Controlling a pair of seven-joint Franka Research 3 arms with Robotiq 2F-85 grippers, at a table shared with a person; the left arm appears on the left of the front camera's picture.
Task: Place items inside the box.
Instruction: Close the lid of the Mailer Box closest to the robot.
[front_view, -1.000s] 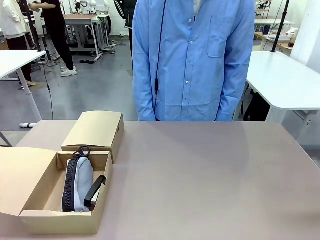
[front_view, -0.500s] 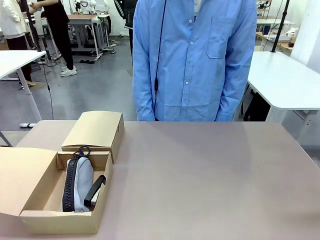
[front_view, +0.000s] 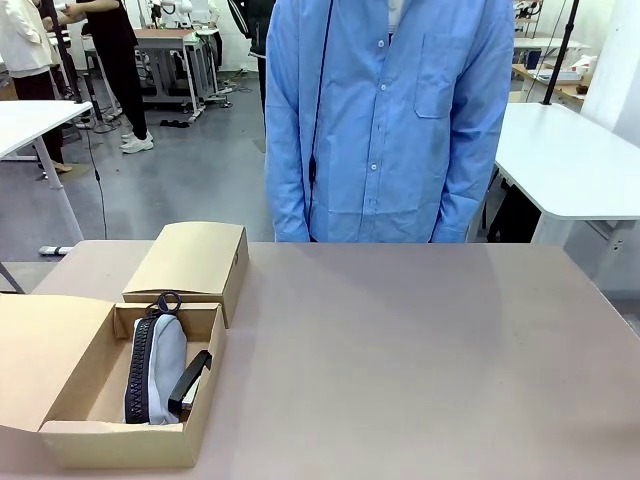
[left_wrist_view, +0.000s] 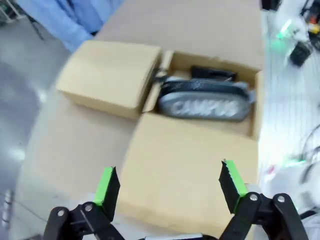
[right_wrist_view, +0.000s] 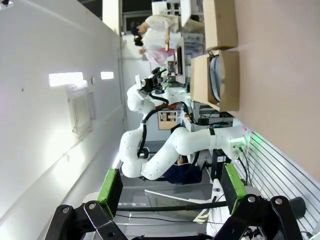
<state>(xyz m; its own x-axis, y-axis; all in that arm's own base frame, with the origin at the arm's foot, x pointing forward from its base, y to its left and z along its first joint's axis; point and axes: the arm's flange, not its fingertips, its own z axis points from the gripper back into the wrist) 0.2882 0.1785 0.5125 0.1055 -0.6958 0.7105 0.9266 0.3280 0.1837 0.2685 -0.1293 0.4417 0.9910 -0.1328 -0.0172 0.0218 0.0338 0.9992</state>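
Observation:
The open cardboard box (front_view: 120, 443) sits at the table's near left, its lid folded out flat to the left. Inside it lie a grey zip pencil case (front_view: 160, 368) and, to its right, a black stapler (front_view: 190, 382). In the left wrist view, my left gripper (left_wrist_view: 169, 182) hangs open above the box's lid flap (left_wrist_view: 190, 170). Beyond it are the pencil case marked "CAMPUS" (left_wrist_view: 205, 103) and the stapler (left_wrist_view: 212, 74). My right gripper (right_wrist_view: 171, 184) is open and holds nothing. It is well away from the box (right_wrist_view: 222, 82).
A closed cardboard box (front_view: 190, 258) stands right behind the open one, touching it. A person in a blue shirt (front_view: 385, 120) stands at the far edge, arms down. The bare tabletop (front_view: 420, 350) stretches across the middle and right.

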